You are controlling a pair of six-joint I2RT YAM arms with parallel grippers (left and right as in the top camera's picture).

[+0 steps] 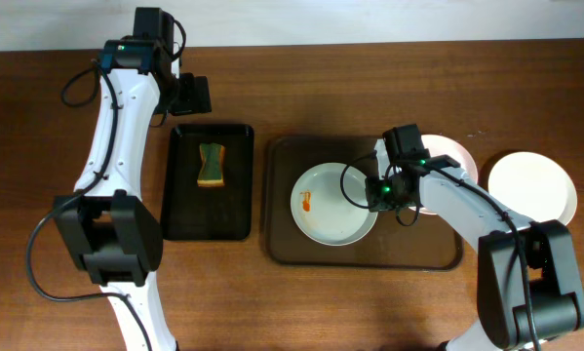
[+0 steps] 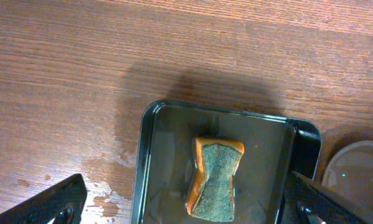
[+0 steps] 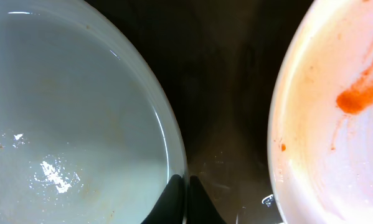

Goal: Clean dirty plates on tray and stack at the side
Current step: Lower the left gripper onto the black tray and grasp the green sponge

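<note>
My right gripper (image 3: 187,202) is pressed together at the rim of the near plate (image 3: 80,112); whether it pinches that rim I cannot tell. This plate lies in the middle of the tray (image 1: 369,255), a smear (image 1: 308,203) on its far side. Just beside it, at the tray's corner, the second plate (image 3: 335,143) is streaked orange. The third plate (image 1: 530,187), plain white, sits on the table (image 1: 301,312) past the tray. Far off, my left gripper (image 1: 194,95) hangs spread wide above the sponge (image 2: 216,180) in the black tray (image 2: 155,162).

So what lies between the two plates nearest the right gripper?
Only bare tray floor, shown in the right wrist view, between the centre plate and the heavily smeared plate; the right gripper is shut on the centre plate's rim.
</note>
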